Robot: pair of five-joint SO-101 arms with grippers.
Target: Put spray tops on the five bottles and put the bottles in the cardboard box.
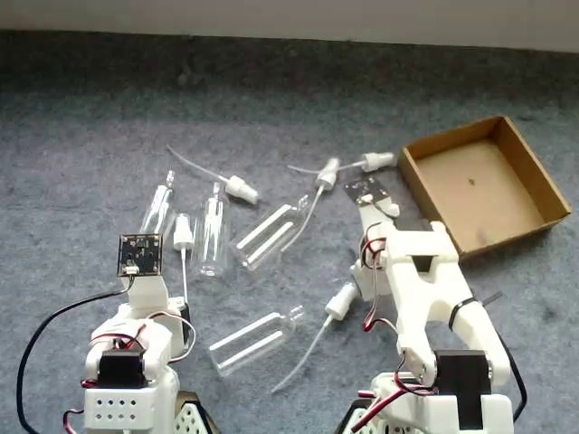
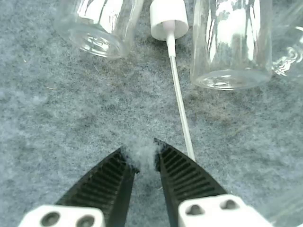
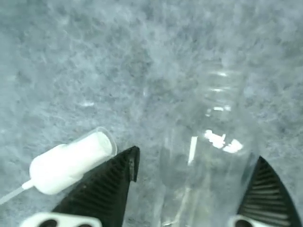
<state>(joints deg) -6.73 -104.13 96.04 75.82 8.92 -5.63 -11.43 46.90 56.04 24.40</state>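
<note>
1. The left gripper (image 2: 141, 153) is down close to the grey table (image 1: 81, 108) near its front-left corner. Its jaws are only a narrow slit apart, with nothing between them.
2. The thin tube of the first spray top (image 2: 168, 19) runs just beside one of its fingers (image 2: 182, 172). This top lies between the bases of the far-left bottle (image 1: 158, 210) and the second bottle (image 1: 213, 233).
3. The right gripper (image 3: 197, 153) is spread wide with a clear bottle (image 3: 213, 118) lying between its jaws. I cannot tell whether either finger touches it.
4. A white spray top (image 3: 71, 163) lies just beside one finger of the right gripper.
5. The third bottle (image 1: 267, 237) lies slanted near the middle of the table. The near bottle (image 1: 258, 339) lies between the two arms toward the front edge. Each lies on its side with its neck uncapped.
6. Loose on the table are a second spray top (image 1: 242, 188), a third spray top (image 1: 326, 172), a fourth spray top (image 1: 375, 161) and a fifth spray top (image 1: 342, 300), each trailing its tube.
7. The cardboard box (image 1: 534, 172) sits open by the right edge, toward the far side, well apart from the bottles on the left.
</note>
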